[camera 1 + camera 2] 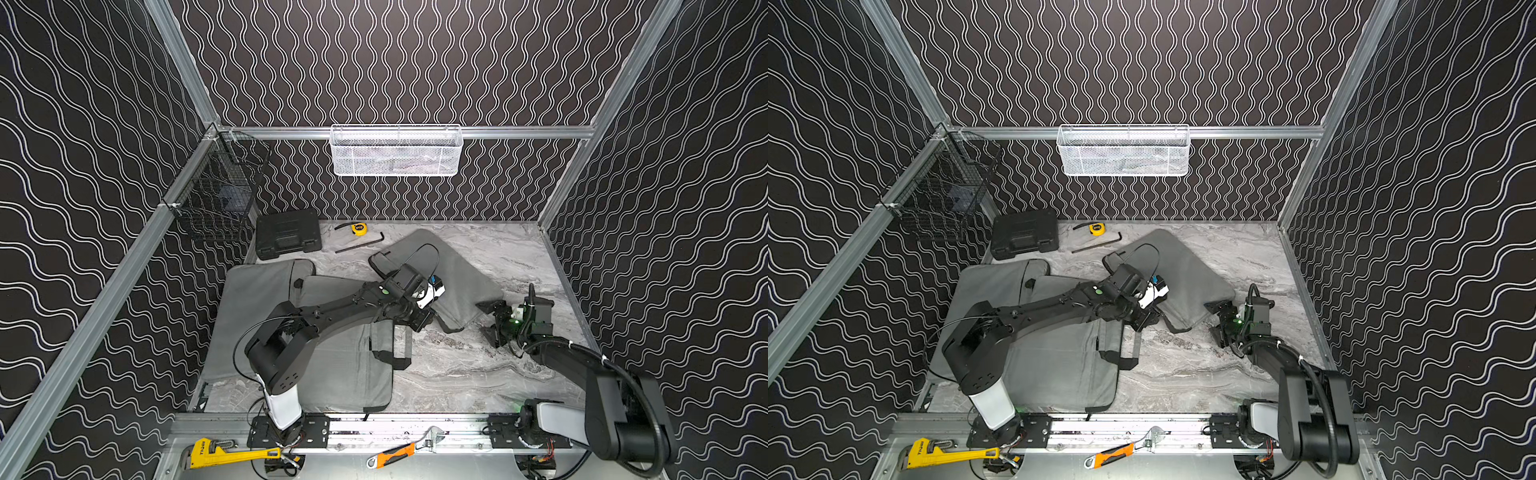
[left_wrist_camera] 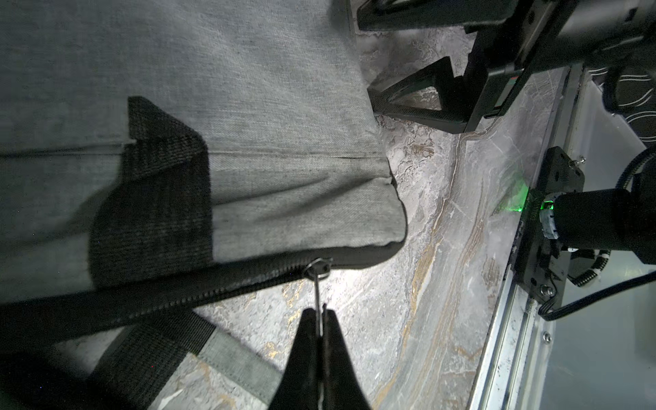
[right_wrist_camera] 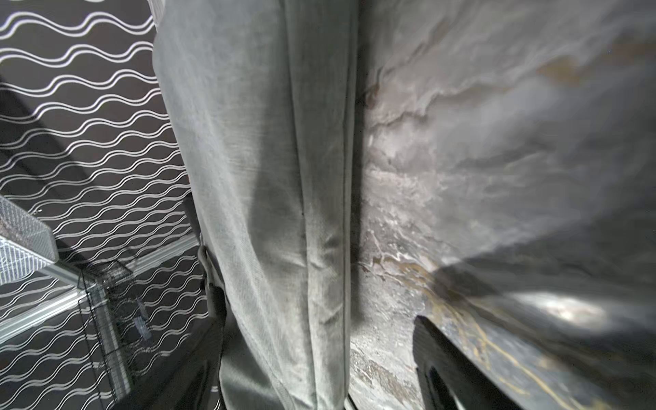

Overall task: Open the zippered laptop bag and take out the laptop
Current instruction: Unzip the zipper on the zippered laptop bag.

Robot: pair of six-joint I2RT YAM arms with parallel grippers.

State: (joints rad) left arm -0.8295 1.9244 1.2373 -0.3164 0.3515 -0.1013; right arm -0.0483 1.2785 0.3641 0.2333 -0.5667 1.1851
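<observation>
Lying on the table (image 1: pixel 478 374) in both top views, the grey laptop bag (image 1: pixel 457 266) (image 1: pixel 1187 266) is sitting toward 1 o'clock of its middle, with the left gripper (image 1: pixel 424 322) at the bag's 6 o'clock edge and the right gripper (image 1: pixel 492 322), jaws apart, just beside its 4 o'clock corner. Through the left wrist, the left gripper (image 2: pixel 321 317) is clamping the zipper pull (image 2: pixel 317 284) at the bag's edge. Through the right wrist, one finger (image 3: pixel 447 369) is hovering beside the bag (image 3: pixel 266 177).

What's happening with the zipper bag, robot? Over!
Left gripper shut on zipper pull. Right gripper open beside laptop bag. Laptop not in view. Handle strap beside zip.
</observation>
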